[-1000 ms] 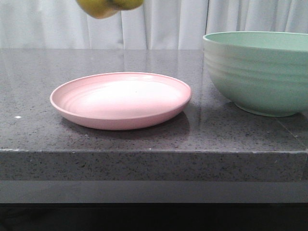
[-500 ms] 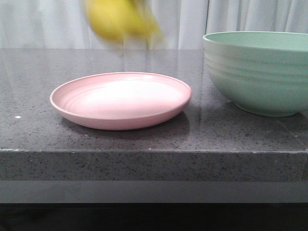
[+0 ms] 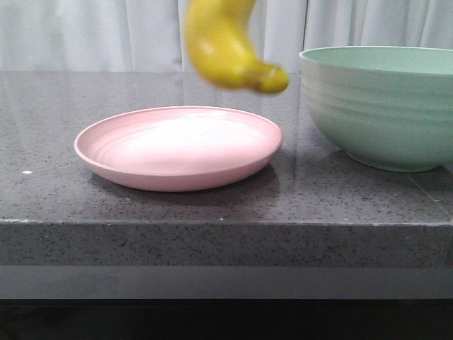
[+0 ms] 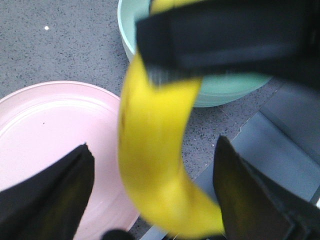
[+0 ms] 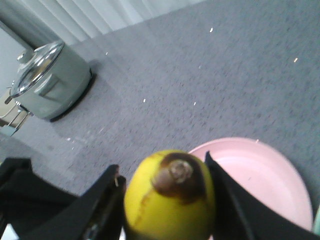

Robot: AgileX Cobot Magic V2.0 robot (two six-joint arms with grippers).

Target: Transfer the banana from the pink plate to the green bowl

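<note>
The yellow banana (image 3: pixel 225 46) hangs in the air above the right half of the empty pink plate (image 3: pixel 177 146), its dark tip pointing at the green bowl (image 3: pixel 379 106). No gripper shows in the front view. In the right wrist view my right gripper (image 5: pixel 161 167) is shut on the banana (image 5: pixel 167 200), with its brown end facing the camera. In the left wrist view my left gripper (image 4: pixel 152 147) is partly open with the banana (image 4: pixel 155 150) between its fingers, untouched. The right gripper's black finger (image 4: pixel 225 40) clamps the banana's upper part there, above the plate (image 4: pixel 50 130) and the bowl (image 4: pixel 225 92).
The plate and bowl stand on a dark speckled stone counter (image 3: pixel 212 212) with a front edge close to the camera. A grey rice cooker with a glass lid (image 5: pixel 47 82) stands far off on the counter. White curtains (image 3: pixel 71 35) hang behind.
The banana has come down from the top left of the front view and moved right, toward the bowl. The plate and bowl have not moved.
</note>
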